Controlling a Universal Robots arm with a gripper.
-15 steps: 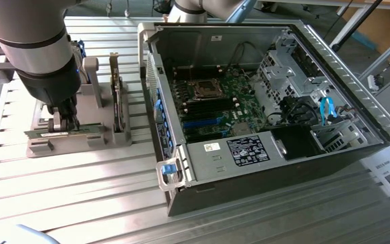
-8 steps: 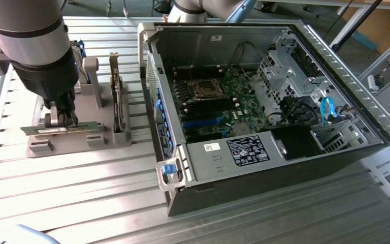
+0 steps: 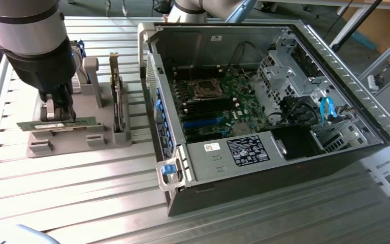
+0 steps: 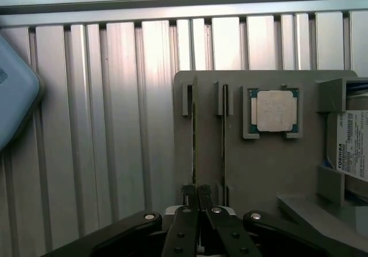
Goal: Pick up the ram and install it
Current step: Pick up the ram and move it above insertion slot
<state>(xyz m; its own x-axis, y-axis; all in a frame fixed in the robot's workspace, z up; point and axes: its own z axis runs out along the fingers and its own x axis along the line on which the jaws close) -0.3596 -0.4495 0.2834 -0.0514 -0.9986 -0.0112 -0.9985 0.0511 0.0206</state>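
Entry: gripper [image 4: 195, 191] on ram [image 4: 194, 130], grey holder [image 4: 264, 171].
We record the fingers [image 4: 187, 196] pinched onto the ram near its middle. The ram is held edge-on above its holder slot and runs out on both sides of them. Just beside them is a second board [image 4: 224, 136], past that the processor [image 4: 276, 111], and well apart the open case [image 3: 269, 168].
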